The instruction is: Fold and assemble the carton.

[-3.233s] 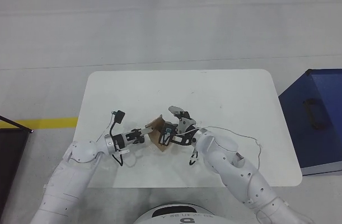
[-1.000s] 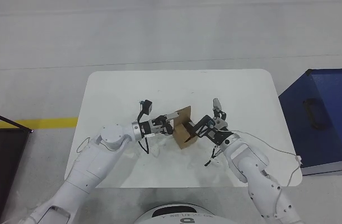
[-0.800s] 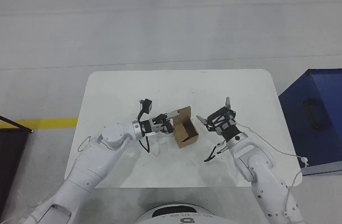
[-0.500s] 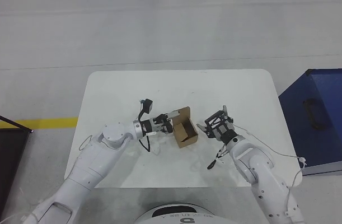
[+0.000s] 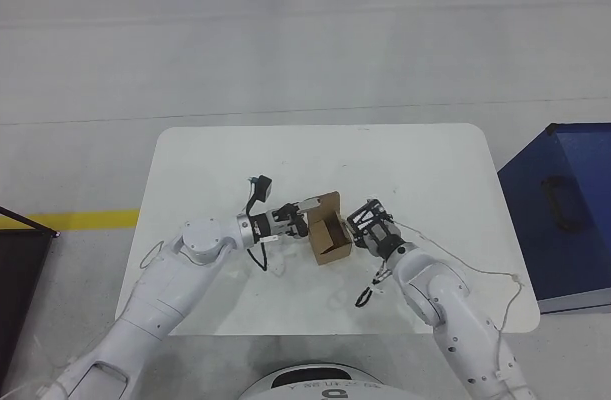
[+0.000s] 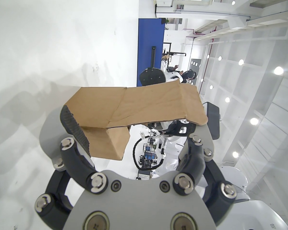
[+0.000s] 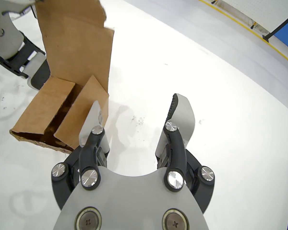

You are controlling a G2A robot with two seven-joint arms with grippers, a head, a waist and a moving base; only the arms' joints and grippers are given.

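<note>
Presently, your left tool (image 6: pixel 130 120) is clamping the carton (image 5: pixel 327 228) across its tall lid flap, holding it at the middle of the table (image 5: pixel 435 170). Your right tool (image 7: pixel 135 100) is hanging open and empty, with one finger just beside a short flap. The body is standing erected and the short flaps are leaning inward. By my judgement, tucking them in and closing the lid are awaiting you.

A: What is seen on the white table (image 7: pixel 206 72)?
B: A brown cardboard carton (image 7: pixel 74 48) is seen lying open, one tall flap raised and held by the left gripper (image 7: pixel 40 35). The right gripper (image 7: pixel 136 101) is spread wide, one finger just beside the carton.
</note>
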